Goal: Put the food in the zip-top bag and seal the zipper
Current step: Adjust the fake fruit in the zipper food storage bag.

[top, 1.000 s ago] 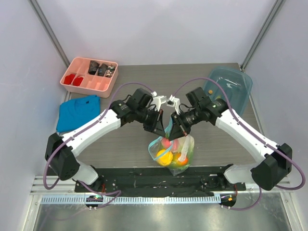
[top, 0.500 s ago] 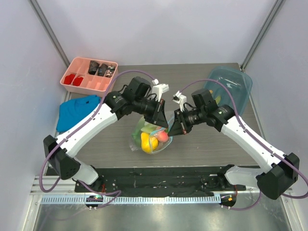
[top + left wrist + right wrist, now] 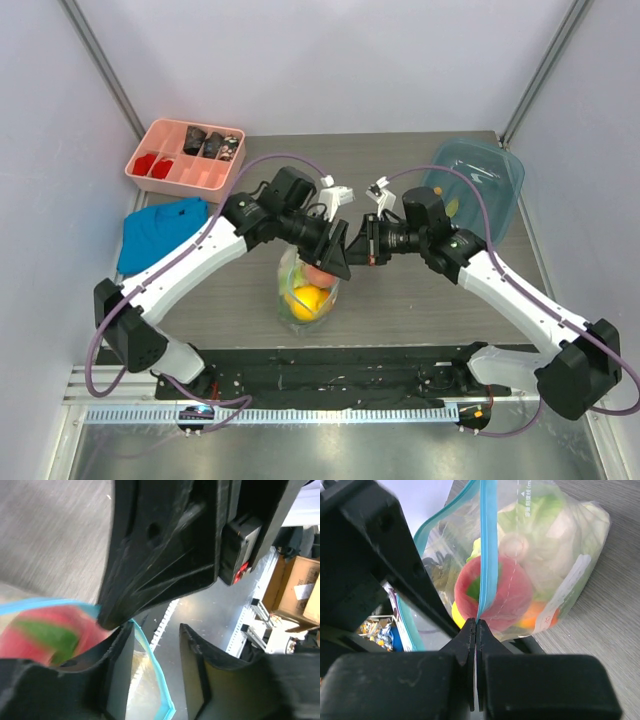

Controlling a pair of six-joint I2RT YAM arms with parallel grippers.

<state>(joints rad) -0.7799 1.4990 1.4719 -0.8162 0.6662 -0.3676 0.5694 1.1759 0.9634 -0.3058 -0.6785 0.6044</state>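
Note:
The zip-top bag (image 3: 308, 296) hangs between my two grippers over the middle of the table. It holds the food: a red fruit (image 3: 512, 592), pale green cabbage (image 3: 560, 527), an orange fruit (image 3: 536, 614) and a yellow one (image 3: 456, 615). My right gripper (image 3: 476, 624) (image 3: 358, 250) is shut on the light-blue zipper (image 3: 488, 540) at one end of the mouth. My left gripper (image 3: 156, 672) (image 3: 338, 262) stands open just beside it. The zipper (image 3: 149, 662) runs loose through the gap, close to the left one of its fingers (image 3: 116, 672).
A pink compartment tray (image 3: 186, 172) with small dark and red pieces sits at the back left. Below it lies a blue folded cloth (image 3: 162, 232). A teal plastic bowl (image 3: 480, 180) stands at the back right. A black mat (image 3: 330, 375) lines the near edge.
My left gripper has opened and let go of the zipper. Both grippers and the bag have shifted a little away from the near edge; the right gripper stays shut.

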